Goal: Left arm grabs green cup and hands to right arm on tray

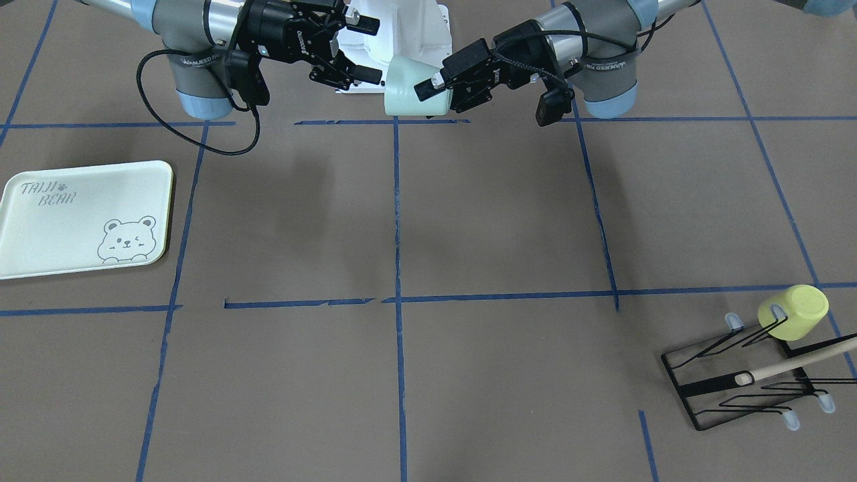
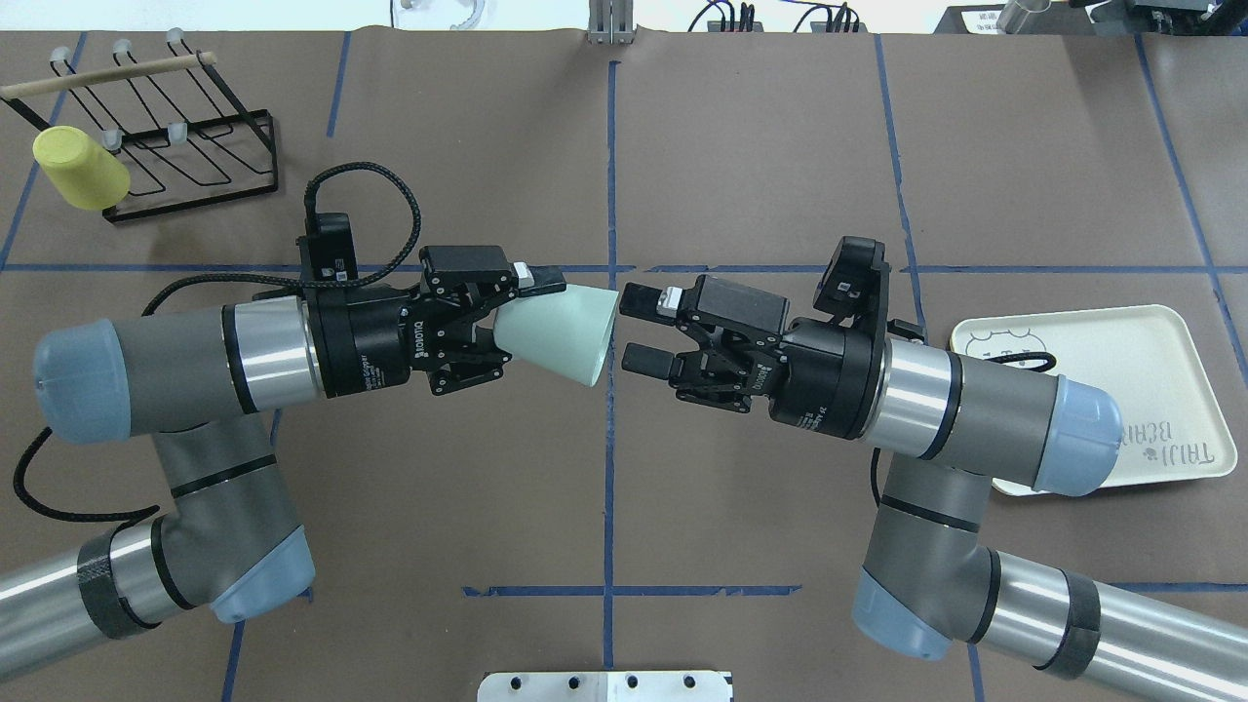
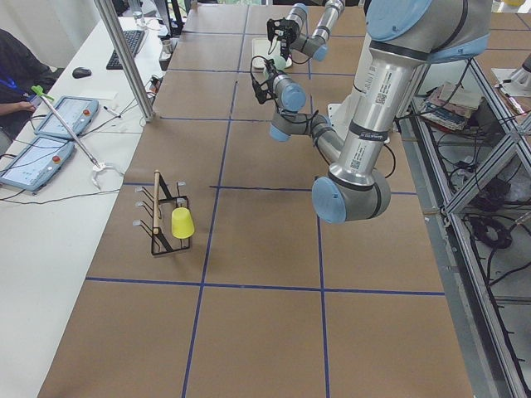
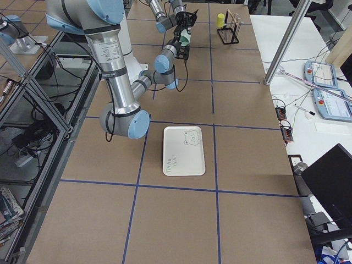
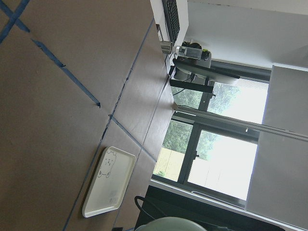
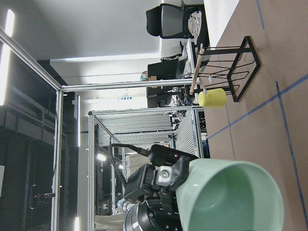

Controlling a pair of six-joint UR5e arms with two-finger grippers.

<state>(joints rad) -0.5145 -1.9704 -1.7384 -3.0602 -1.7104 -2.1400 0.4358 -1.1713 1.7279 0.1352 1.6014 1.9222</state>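
Holding the green cup [image 2: 561, 336] on its side above the table, the left gripper [image 2: 515, 320] is clamped across the narrow base end, so the pickup part of the job looks done. The cup's open mouth [image 6: 231, 197] points straight at the right gripper [image 2: 642, 328], whose two fingers are spread wide. Their tips sit level with the rim and just beside it, not yet around the wall. Whether either tip touches the rim is not clear. The hand-over itself is therefore only set up. The right gripper has yet to take hold, the left has yet to let go, and the cup has yet to be carried over. The bear tray [image 2: 1160, 370] lies bare on the table on the robot's right, partly under the right arm. A yellow-green cup [image 2: 80, 168] sits untouched on the wire rack [image 1: 713, 386], well apart
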